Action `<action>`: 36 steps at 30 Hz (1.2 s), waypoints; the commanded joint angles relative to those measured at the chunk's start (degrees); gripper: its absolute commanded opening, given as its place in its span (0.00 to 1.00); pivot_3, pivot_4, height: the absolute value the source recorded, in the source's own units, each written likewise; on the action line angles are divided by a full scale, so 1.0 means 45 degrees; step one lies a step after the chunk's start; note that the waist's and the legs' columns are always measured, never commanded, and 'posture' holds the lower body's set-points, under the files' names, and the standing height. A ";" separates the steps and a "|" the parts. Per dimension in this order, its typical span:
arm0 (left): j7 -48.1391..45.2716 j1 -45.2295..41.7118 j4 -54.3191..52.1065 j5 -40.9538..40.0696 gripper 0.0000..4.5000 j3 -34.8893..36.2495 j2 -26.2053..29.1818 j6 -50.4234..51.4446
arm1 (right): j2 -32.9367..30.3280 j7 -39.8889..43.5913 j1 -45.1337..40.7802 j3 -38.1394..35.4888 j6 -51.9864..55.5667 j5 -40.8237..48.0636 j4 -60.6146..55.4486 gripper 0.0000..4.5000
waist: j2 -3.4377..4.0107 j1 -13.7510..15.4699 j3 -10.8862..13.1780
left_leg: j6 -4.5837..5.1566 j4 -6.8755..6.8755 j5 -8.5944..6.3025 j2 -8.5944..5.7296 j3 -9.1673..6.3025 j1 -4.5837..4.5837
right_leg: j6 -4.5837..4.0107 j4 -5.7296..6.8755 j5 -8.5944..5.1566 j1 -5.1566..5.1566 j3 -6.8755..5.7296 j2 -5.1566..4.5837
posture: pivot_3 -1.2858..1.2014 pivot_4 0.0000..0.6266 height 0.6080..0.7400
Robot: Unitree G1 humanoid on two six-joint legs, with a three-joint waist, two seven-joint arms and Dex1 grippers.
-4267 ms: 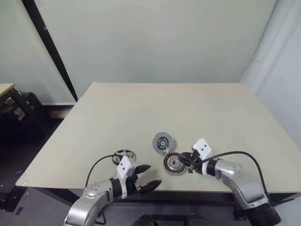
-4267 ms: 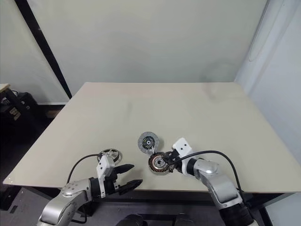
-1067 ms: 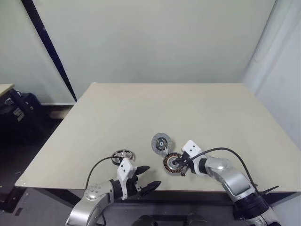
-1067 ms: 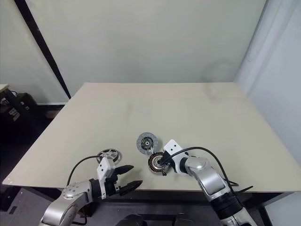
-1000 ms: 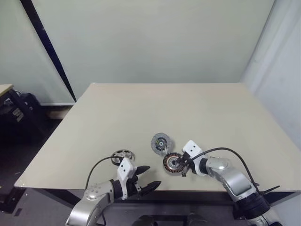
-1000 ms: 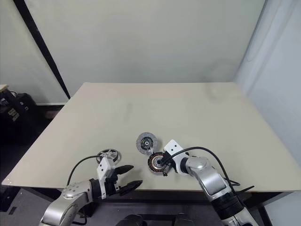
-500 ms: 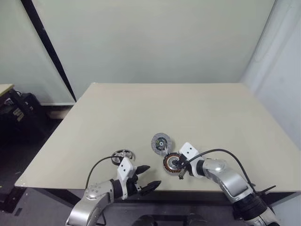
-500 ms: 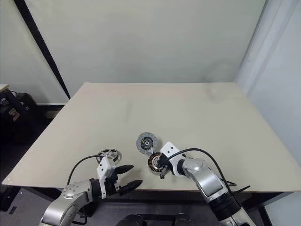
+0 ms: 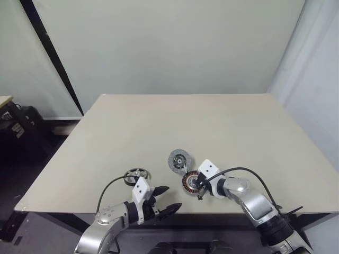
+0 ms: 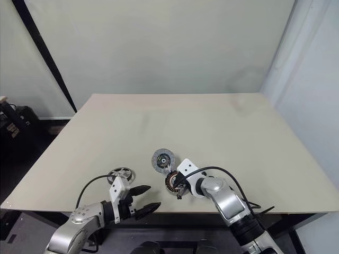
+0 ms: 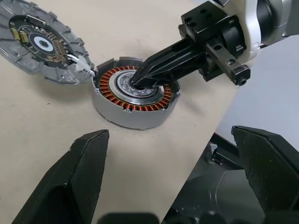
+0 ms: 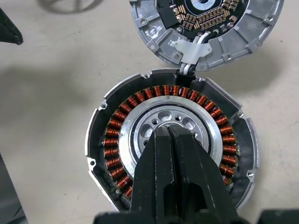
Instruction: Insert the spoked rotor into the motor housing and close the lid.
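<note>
Even, soft indoor light, faint shadows on tabletop (image 9: 159, 132), wrist views sharp

Looks like a bare lab or test room: plain beige table (image 9: 159, 127) against blank pale walls (image 9: 169, 42), dark equipment (image 9: 16, 124) beside the table.

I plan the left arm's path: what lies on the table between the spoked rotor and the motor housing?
Bare table, as the left eye view shows, lies between the spoked rotor and the motor housing.
</note>
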 commanded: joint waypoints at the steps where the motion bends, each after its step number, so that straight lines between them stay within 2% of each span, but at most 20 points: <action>1: 0.0083 -0.0038 -0.0476 -0.0046 1.00 -0.0036 -0.0057 -0.0124 | 0.0033 -0.0345 -0.0500 -0.0136 -0.0444 -0.0389 -0.0069 0.01 | 0.0002 0.0000 0.0001 | -0.0009 0.0010 -0.0005 0.0013 0.0002 -0.0001 | -0.0001 0.0000 0.0000 0.0000 0.0000 0.0011 | 0.52 0.00 1.00; 7: 0.0115 -0.0050 -0.0489 -0.0057 1.00 -0.0065 -0.0121 -0.0134 | 0.0113 -0.0551 -0.0597 -0.0307 -0.0826 -0.0514 -0.0041 0.01 | 0.0004 0.0003 0.0002 | -0.0043 0.0039 -0.0025 0.0045 0.0018 -0.0005 | -0.0006 0.0001 0.0003 -0.0001 -0.0003 0.0030 | 0.52 0.00 1.00; 13: 0.0110 -0.0105 -0.0463 -0.0049 1.00 -0.0064 -0.0121 -0.0149 | -0.0035 0.0069 -0.0395 -0.0272 -0.0733 -0.0280 -0.0475 0.01 | 0.0003 0.0010 0.0001 | -0.0039 0.0032 -0.0027 0.0032 0.0014 -0.0011 | -0.0035 0.0000 0.0022 -0.0005 0.0003 0.0028 | 0.52 0.00 1.00; 16: 0.0108 -0.0122 -0.0470 -0.0047 1.00 -0.0063 -0.0119 -0.0151 | -0.0270 0.0274 -0.0374 -0.0265 -0.0810 -0.0395 -0.0511 0.13 | 0.0002 0.0010 0.0000 | -0.0051 0.0023 -0.0038 0.0028 0.0005 -0.0012 | -0.0040 0.0001 0.0027 -0.0009 0.0003 0.0029 | 0.52 0.00 1.00; 18: 0.0105 -0.0134 -0.0480 -0.0049 1.00 -0.0060 -0.0109 -0.0143 | -0.0465 0.0388 -0.0427 -0.0286 -0.0981 -0.0485 -0.0439 0.26 | 0.0002 0.0009 0.0000 | -0.0056 0.0018 -0.0045 0.0027 0.0003 -0.0011 | -0.0044 0.0001 0.0029 -0.0011 0.0002 0.0030 | 0.52 0.00 1.00; 25: 0.0101 -0.0131 -0.0564 -0.0051 1.00 -0.0059 -0.0069 -0.0116 | -0.1001 0.0893 -0.0645 -0.0276 -0.1280 -0.0528 -0.0036 0.26 | 0.0002 0.0001 0.0001 | -0.0060 0.0019 -0.0052 0.0031 0.0007 -0.0009 | -0.0046 0.0000 0.0029 -0.0010 0.0002 0.0031 | 0.52 0.00 1.00; 36: 0.0179 0.0009 -0.0750 -0.0070 1.00 -0.0047 -0.0076 -0.0076 | -0.0794 0.1052 -0.0798 -0.0111 -0.1590 -0.0700 0.0696 0.26 | 0.0001 0.0005 0.0001 | -0.0060 0.0020 -0.0051 0.0033 0.0008 -0.0008 | -0.0046 0.0000 0.0029 -0.0009 0.0001 0.0032 | 0.52 0.00 1.00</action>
